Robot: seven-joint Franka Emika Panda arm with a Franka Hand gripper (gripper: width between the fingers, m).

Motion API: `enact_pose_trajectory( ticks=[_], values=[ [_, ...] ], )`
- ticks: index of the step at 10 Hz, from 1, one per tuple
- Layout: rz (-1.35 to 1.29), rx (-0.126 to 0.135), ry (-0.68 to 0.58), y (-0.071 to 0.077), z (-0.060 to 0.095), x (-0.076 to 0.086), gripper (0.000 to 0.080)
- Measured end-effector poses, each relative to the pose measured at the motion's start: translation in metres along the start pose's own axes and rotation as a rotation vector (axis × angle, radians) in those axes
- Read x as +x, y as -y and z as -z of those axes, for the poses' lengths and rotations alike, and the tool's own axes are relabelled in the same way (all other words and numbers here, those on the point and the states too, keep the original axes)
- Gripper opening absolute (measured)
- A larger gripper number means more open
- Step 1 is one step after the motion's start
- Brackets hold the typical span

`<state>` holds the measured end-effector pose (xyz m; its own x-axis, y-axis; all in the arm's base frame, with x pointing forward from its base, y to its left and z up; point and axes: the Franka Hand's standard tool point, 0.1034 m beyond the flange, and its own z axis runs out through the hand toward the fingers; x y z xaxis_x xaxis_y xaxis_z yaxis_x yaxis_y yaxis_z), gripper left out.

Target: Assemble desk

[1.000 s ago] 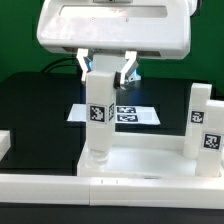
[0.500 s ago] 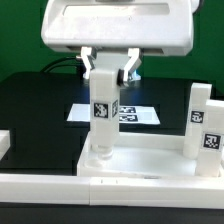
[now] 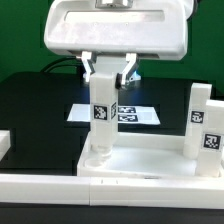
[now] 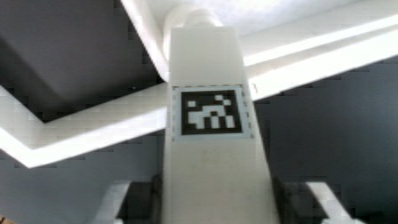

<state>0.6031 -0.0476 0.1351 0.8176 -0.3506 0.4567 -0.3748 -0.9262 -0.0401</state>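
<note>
We see hand (image 3: 108, 72) pinching upright leg (image 3: 100, 115), its foot at corner of desk panel (image 3: 140, 160) on black counter (image 3: 30, 110). We judge: keep leg vertical, turn it squarely, avoid tilting. Second leg (image 3: 203, 125) stands on exterior view's right.

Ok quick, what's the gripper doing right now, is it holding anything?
Gripper: jaws closed on an upright desk leg, its lower end at the desk panel.

You see a white, boxy, round-cornered gripper (image 3: 111, 72) housing with a recessed panel, two slim white fingers (image 3: 88, 66) and dark cabling behind.
</note>
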Motion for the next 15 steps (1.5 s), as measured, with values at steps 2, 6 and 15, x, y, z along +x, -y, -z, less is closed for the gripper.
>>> enact_pose_trajectory(
  ticks=[2,6,15],
  values=[
    [-0.004,-0.008,-0.006,-0.006,-0.002,0.006,0.0285],
    [0.000,-0.009,-0.009,-0.002,-0.006,0.007,0.0285],
    [0.027,-0.023,-0.051,0.001,-0.018,0.003,0.0294]
  ],
)
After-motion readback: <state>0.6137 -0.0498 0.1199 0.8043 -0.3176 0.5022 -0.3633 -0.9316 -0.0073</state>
